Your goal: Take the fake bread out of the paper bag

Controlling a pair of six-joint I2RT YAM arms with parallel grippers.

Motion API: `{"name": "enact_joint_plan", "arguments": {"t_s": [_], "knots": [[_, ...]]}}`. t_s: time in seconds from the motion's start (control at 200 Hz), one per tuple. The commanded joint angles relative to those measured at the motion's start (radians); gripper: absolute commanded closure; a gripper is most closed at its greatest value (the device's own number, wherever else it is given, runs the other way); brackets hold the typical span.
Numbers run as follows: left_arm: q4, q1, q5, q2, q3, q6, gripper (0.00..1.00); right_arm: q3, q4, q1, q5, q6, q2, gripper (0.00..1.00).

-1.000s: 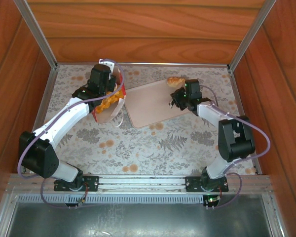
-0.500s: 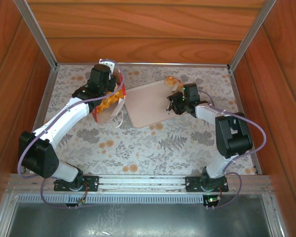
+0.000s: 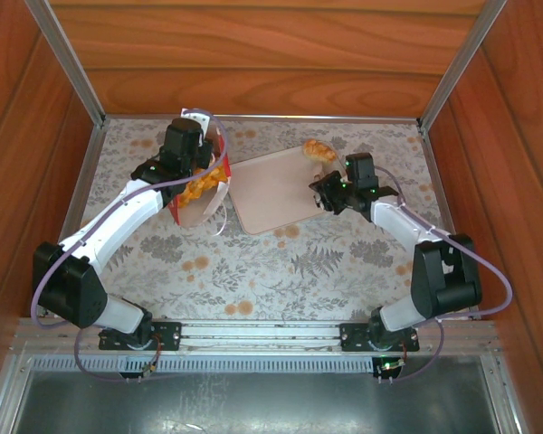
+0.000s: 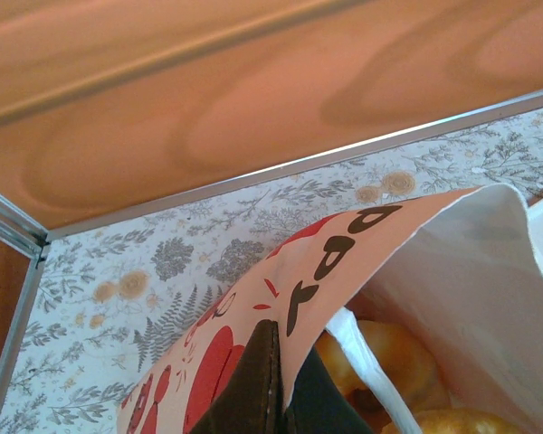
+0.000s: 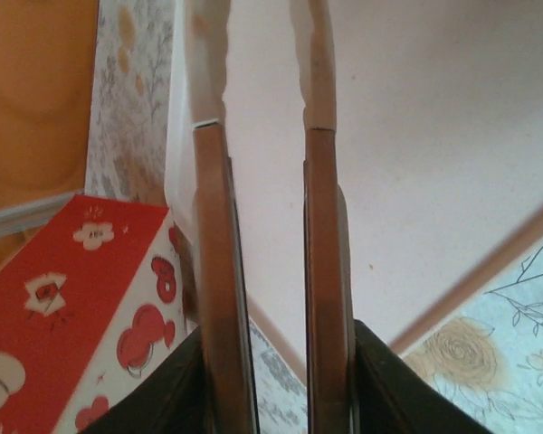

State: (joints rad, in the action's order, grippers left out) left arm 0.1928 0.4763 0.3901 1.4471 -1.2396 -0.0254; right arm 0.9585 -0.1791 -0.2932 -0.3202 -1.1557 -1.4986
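Drawn back from the bread (image 3: 319, 148) dropped on the tray (image 3: 271, 194), my right fingers (image 3: 327, 193) hang slightly apart, empty. My left fingers (image 4: 271, 398) pinch the bag (image 3: 204, 185) rim; more pastries wait inside.

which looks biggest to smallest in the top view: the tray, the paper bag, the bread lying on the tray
1. tray: clearly the largest.
2. paper bag: smaller than the tray, though it is tilted and partly covered, so its full size is unsure.
3. bread at the tray's far corner: by far the smallest.
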Motion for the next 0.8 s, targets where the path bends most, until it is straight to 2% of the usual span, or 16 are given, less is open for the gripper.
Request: {"name": "enact_joint_plan", "arguments": {"t_s": [0.0, 0.19, 0.455, 0.795], "knots": [[-0.054, 0.004, -0.005, -0.029, 0.017, 0.007, 1.0, 0.103, -0.104, 0.006, -0.069, 0.135, 0.008, 0.69], [-0.056, 0.003, -0.002, -0.027, 0.012, 0.007, 1.0, 0.202, -0.117, 0.007, -0.136, 0.179, -0.109, 0.79], [-0.055, 0.004, -0.011, -0.034, 0.013, 0.015, 1.0, 0.34, -0.126, 0.005, -0.162, 0.199, -0.3, 0.82], [-0.055, 0.005, -0.018, -0.044, 0.023, 0.024, 1.0, 0.41, -0.147, 0.025, -0.098, 0.202, -0.378, 0.81]]}}
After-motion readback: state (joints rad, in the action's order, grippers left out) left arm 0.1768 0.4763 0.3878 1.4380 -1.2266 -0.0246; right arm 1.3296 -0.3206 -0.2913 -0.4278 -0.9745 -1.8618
